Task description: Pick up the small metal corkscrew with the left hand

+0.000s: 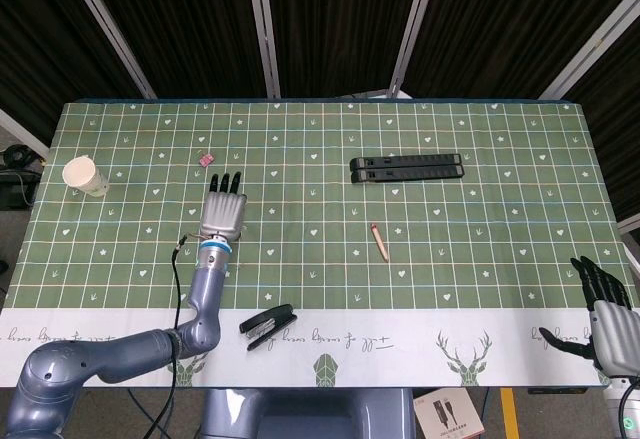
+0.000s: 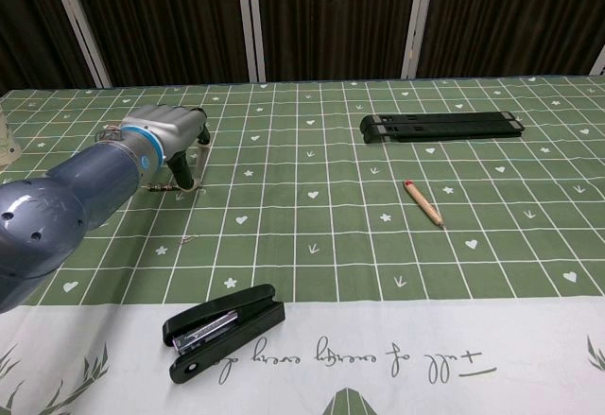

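The small metal corkscrew (image 2: pixel 171 189) lies flat on the green checked cloth; in the chest view only a short stretch of it shows below my left hand (image 2: pixel 177 132). In the head view the left hand (image 1: pixel 224 213) hovers palm down right over it and hides it. Its fingers are stretched out and apart, and one fingertip (image 2: pixel 198 183) reaches down close beside the corkscrew. I cannot tell whether it touches. Nothing is held. My right hand (image 1: pixel 608 311) hangs off the table's near right corner, fingers spread and empty.
A paper cup (image 1: pixel 85 176) stands at the far left, with a small pink clip (image 1: pixel 207 159) just beyond the left hand. A black stapler (image 2: pixel 223 330) lies near the front edge. A pencil (image 2: pixel 423 201) and a long black bar (image 2: pixel 441 126) lie to the right.
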Motion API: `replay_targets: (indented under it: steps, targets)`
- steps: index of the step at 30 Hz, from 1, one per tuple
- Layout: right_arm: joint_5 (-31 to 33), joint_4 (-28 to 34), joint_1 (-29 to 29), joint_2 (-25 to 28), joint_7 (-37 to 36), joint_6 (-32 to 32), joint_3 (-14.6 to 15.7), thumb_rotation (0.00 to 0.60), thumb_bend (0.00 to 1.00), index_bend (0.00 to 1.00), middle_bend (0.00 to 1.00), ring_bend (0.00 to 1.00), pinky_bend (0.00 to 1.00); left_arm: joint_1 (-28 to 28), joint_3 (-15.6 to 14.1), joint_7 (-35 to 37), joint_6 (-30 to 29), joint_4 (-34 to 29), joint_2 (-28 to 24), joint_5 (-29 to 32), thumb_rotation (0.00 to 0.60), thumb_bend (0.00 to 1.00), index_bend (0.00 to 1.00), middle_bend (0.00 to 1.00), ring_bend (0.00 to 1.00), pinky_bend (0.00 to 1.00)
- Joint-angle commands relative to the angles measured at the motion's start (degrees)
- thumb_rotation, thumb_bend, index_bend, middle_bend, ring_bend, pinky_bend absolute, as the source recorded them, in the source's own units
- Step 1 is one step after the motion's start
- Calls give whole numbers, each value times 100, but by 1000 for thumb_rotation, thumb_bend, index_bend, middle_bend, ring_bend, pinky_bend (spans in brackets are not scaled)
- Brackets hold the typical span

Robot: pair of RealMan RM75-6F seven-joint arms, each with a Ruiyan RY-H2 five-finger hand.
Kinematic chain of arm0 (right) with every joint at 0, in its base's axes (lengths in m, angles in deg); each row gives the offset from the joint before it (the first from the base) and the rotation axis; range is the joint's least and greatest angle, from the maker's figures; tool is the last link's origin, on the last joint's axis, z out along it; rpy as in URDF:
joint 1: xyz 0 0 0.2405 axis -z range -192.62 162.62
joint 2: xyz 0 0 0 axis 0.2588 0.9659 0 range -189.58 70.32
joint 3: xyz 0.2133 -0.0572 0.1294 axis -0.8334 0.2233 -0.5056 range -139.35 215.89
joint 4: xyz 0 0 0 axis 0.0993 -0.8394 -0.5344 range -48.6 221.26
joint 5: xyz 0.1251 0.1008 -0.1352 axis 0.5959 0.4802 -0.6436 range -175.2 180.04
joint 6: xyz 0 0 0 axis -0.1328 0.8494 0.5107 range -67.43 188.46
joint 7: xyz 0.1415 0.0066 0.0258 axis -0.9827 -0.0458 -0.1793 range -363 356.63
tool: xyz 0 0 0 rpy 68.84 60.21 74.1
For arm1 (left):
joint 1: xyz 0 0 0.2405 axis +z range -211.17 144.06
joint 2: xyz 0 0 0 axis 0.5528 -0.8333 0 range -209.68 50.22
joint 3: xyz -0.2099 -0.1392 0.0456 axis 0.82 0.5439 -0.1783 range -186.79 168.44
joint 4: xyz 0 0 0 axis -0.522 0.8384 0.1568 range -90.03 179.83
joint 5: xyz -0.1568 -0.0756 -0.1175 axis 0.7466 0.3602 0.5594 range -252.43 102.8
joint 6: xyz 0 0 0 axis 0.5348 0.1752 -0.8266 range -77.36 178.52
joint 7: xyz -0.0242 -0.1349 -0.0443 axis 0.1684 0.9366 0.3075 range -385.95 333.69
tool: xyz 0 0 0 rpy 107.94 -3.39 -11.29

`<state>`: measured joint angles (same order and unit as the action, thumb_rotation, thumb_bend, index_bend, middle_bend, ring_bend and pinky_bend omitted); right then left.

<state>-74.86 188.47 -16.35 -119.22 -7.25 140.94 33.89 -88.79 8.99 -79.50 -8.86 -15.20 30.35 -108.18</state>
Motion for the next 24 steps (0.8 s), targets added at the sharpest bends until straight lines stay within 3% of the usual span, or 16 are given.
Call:
replay_targets:
  steps: [1,24]
  targets:
    - [3,4,3,1,-7,8,-1,600,86,64,0,0,39,-51,9,-96,39,176,104,79,600,293,480,0,0,0]
    - [16,7,1,0,-29,14,-7,600,86,64,0,0,39,-70,19,-186,222,571,335,101,600,321,522,0,0,0]
